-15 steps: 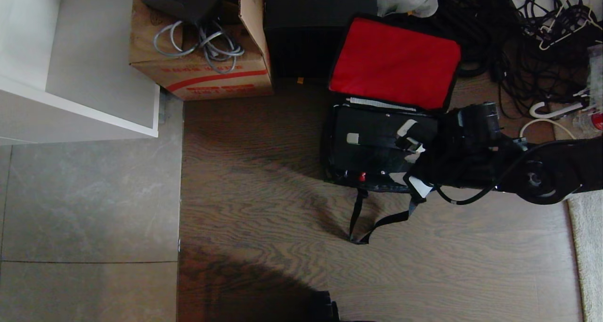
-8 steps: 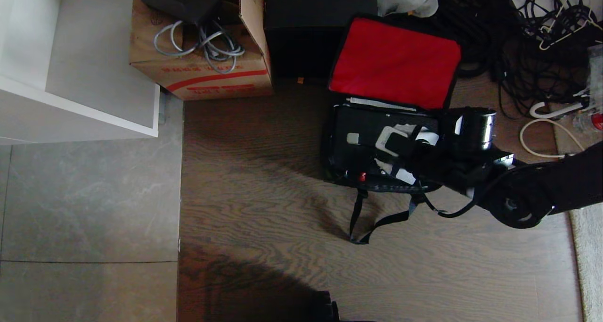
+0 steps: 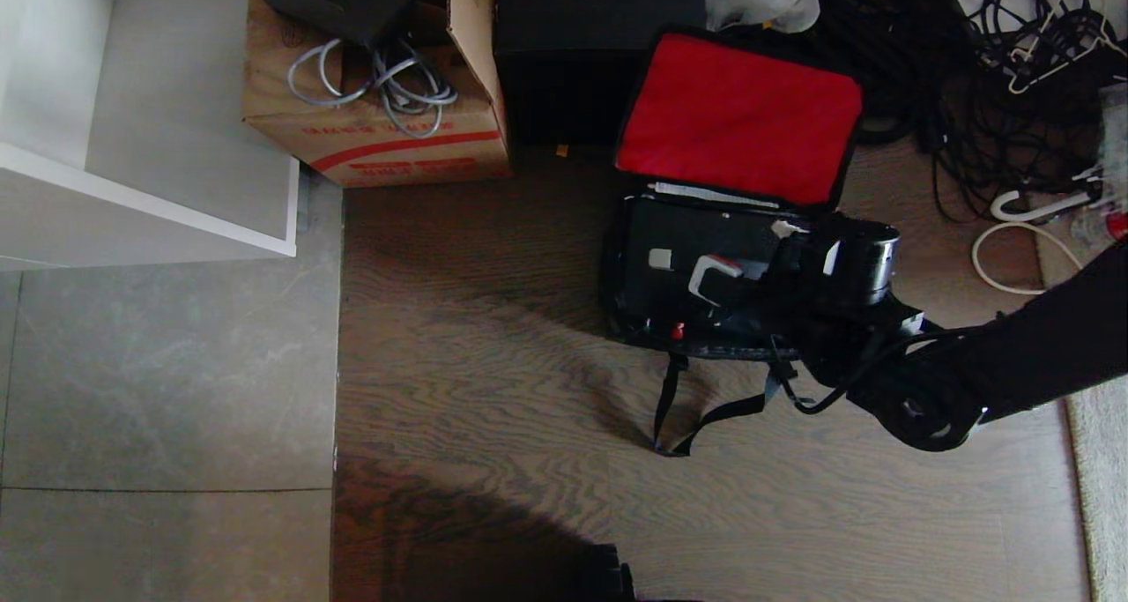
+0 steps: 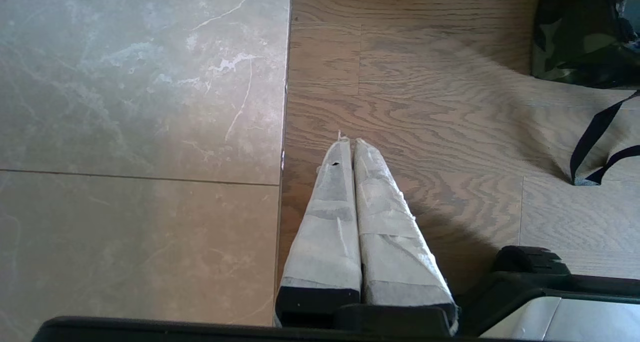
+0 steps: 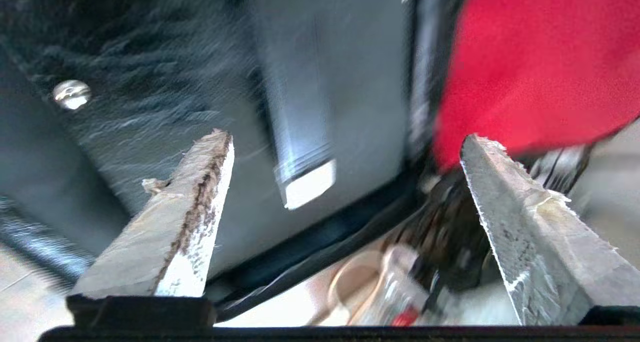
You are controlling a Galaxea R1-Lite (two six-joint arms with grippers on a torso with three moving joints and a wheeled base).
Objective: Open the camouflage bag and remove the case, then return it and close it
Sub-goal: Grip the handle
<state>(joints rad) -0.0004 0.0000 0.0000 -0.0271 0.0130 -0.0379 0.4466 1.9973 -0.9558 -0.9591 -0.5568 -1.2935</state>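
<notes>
- We see the camouflage bag [image 3: 736, 117] lying open on the wood floor [image 3: 493, 390], red flap up.
- The case [image 3: 679, 258] sits inside it.
- Our right gripper [image 3: 749, 258] hovers over the case, fingers spread, empty.
- Our left gripper [image 4: 348, 142] is pressed closed above the floor.

We count one camouflage bag [image 3: 738, 117], lying open with its single red-lined flap toward twelve o'clock, and one black case [image 3: 696, 263] inside it. One brown cardboard box [image 3: 370, 135] sits at about eleven o'clock, with one tall black box [image 3: 582, 47] just beside it. We see two grippers: the right gripper [image 5: 345, 146] with two fingers [image 5: 200, 182] spread apart, and the left gripper [image 4: 352, 144] with two fingers pressed together. The cables [image 3: 996, 73] at one o'clock form one tangled heap; their number we cannot tell.
</notes>
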